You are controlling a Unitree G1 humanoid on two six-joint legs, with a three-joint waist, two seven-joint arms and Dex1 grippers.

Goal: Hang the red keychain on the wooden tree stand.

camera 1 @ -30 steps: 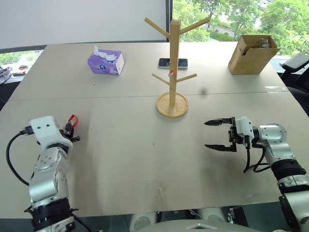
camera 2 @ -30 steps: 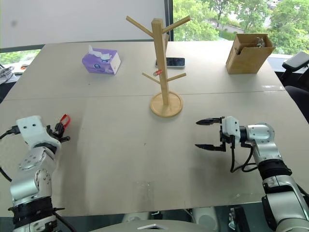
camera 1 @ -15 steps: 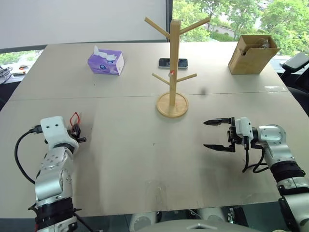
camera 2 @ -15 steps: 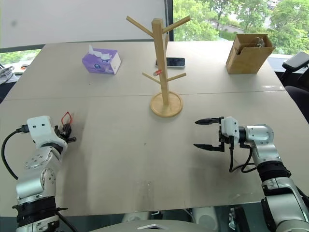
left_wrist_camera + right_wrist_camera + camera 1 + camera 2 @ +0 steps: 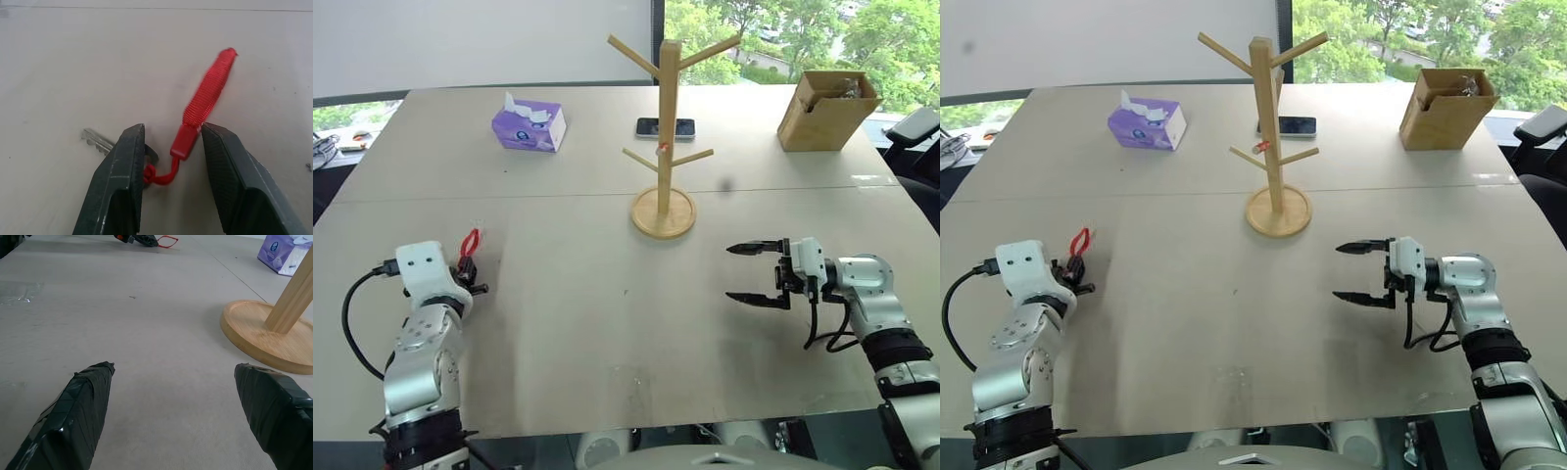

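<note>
The red keychain (image 5: 470, 241) is a red strap loop with a small grey key (image 5: 97, 140). It sits between the fingers of my left gripper (image 5: 470, 280), near the table's left front. The gripper is part open around the keychain's clasp, and the strap (image 5: 208, 93) sticks out past the fingertips, just over the tabletop. The wooden tree stand (image 5: 666, 127) stands upright at the table's middle back, far from the left gripper, and a small red item sits by its lower pegs. My right gripper (image 5: 736, 272) hovers open at the right front and points toward the left. The stand's disc base (image 5: 254, 328) lies ahead of it.
A purple tissue box (image 5: 529, 127) sits at the back left. A phone (image 5: 683, 127) lies behind the stand. An open cardboard box (image 5: 824, 110) stands at the back right. A chair arm (image 5: 913, 127) shows beyond the table's right edge.
My left arm has shifted a little to the right with the keychain. The red loop has turned and still shows its open middle. The right arm has not moved.
</note>
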